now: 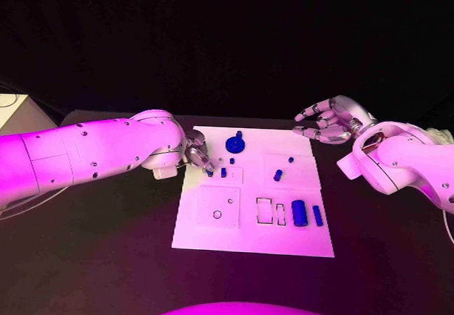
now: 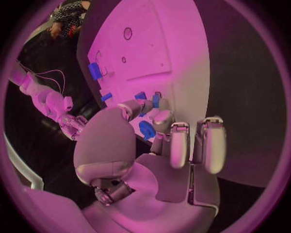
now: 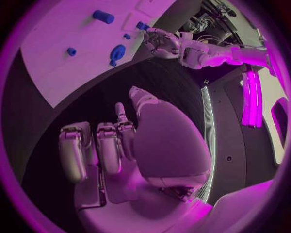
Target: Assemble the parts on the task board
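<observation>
The white task board [image 1: 246, 235] lies in the middle of the black table. On it are a round blue part [image 1: 234, 142], small blue pegs [image 1: 278, 175], a blue cylinder [image 1: 299, 212] and a blue bar [image 1: 317, 215]. My left hand [image 1: 197, 156] hangs over the board's left edge. Its fingertips [image 2: 159, 115] are down at two small blue pegs [image 2: 141, 95], and contact is unclear. The round blue part [image 2: 147, 129] shows between its fingers. My right hand [image 1: 329, 120] hovers beyond the board's far right corner, fingers loosely bent and holding nothing.
Outlined slots [image 1: 265, 209] and a small round hole [image 1: 217, 214] mark the board's near half. Bare black table [image 1: 102, 250] surrounds the board. In the right wrist view my right hand [image 3: 133, 145] is over dark table, with the board [image 3: 55, 68] and my left hand [image 3: 159, 41] beyond it.
</observation>
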You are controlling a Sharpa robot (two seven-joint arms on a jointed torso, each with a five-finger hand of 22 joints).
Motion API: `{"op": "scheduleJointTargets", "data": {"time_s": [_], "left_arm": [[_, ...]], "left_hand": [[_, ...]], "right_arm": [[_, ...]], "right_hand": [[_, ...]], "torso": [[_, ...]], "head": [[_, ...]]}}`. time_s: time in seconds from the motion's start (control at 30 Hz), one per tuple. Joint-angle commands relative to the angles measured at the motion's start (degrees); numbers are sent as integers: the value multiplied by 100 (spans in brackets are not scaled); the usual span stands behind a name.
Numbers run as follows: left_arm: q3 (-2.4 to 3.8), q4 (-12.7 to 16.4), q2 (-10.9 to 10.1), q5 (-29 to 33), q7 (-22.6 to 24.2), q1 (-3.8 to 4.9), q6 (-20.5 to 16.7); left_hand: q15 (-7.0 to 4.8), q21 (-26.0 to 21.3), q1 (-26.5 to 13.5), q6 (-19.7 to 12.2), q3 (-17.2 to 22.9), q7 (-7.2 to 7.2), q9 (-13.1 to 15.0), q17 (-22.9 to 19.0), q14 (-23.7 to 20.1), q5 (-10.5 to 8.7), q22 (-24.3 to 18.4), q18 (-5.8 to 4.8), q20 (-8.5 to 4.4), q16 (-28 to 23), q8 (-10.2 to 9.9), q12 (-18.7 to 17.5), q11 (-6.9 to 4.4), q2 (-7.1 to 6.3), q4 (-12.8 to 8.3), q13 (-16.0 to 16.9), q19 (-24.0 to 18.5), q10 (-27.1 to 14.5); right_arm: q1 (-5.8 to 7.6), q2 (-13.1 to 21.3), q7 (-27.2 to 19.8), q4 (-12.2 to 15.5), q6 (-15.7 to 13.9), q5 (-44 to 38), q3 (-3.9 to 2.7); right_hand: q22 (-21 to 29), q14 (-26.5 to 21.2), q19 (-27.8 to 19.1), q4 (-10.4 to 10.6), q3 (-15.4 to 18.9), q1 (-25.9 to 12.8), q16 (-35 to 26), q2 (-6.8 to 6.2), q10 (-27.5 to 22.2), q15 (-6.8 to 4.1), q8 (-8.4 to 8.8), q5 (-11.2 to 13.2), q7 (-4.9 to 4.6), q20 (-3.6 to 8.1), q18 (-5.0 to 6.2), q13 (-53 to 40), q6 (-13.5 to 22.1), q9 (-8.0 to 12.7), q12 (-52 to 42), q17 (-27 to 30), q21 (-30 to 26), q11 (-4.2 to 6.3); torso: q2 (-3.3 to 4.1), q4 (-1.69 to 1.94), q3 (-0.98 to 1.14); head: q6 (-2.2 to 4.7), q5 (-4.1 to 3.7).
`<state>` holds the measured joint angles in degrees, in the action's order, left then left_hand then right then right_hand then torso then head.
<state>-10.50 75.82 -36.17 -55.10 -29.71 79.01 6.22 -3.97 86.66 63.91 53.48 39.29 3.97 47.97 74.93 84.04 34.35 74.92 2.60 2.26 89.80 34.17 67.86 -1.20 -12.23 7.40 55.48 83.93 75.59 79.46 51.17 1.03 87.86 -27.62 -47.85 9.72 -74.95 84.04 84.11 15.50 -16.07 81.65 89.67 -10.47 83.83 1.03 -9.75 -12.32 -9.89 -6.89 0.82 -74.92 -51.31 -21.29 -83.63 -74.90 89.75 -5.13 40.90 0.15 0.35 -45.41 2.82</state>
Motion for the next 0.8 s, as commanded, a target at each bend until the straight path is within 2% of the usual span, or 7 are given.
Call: {"op": "scheduleJointTargets", "data": {"time_s": [0.03,0.3,0.53,0.8], "left_arm": [[-12,-41,37,-84,43,-20,101],[-10,-123,111,-97,48,-19,287],[-10,-131,116,-98,39,-19,453],[-10,-161,97,-99,21,-19,553]], "left_hand": [[-48,20,42,112,929,-77,9,1507,596,21,888,-96,-26,20,17,2,-5,24,-974,-7,152,22],[-49,14,46,115,930,-77,9,1507,596,20,877,-93,-28,20,15,-2,-6,22,-979,-11,144,21],[-50,11,48,115,931,-77,8,1507,596,19,872,-92,-28,20,13,-11,-6,22,-982,-23,140,16],[-50,11,52,115,932,-77,8,1507,596,17,872,-92,-29,20,11,-19,-6,22,-985,-33,140,12]], "right_arm": [[-4,-11,-54,-3,82,-16,-1],[-5,-22,-53,-11,90,-14,-1],[-6,-18,-52,-15,92,-14,-1],[-9,-20,-55,-17,100,-14,-1]], "right_hand": [[-1480,572,571,0,-22,-65,-11,-8,-21,-37,-22,2,4,35,-72,-927,49,-4,15,-1422,-13,13],[-1480,572,571,0,-22,-65,-11,-8,-21,-37,-22,2,4,35,-72,-927,49,-4,15,-1422,-13,13],[-1480,572,571,0,-22,-65,-11,-8,-21,-37,-22,2,4,35,-72,-927,49,-4,15,-1422,-13,13],[-1480,572,571,0,-22,-65,-11,-8,-21,-37,-22,2,4,35,-72,-927,49,-4,15,-1422,-13,13]], "torso": [[2,4,1],[1,-8,4],[-2,6,4],[-2,2,4]], "head": [[-13,-3],[-38,10],[-45,7],[-36,15]]}}
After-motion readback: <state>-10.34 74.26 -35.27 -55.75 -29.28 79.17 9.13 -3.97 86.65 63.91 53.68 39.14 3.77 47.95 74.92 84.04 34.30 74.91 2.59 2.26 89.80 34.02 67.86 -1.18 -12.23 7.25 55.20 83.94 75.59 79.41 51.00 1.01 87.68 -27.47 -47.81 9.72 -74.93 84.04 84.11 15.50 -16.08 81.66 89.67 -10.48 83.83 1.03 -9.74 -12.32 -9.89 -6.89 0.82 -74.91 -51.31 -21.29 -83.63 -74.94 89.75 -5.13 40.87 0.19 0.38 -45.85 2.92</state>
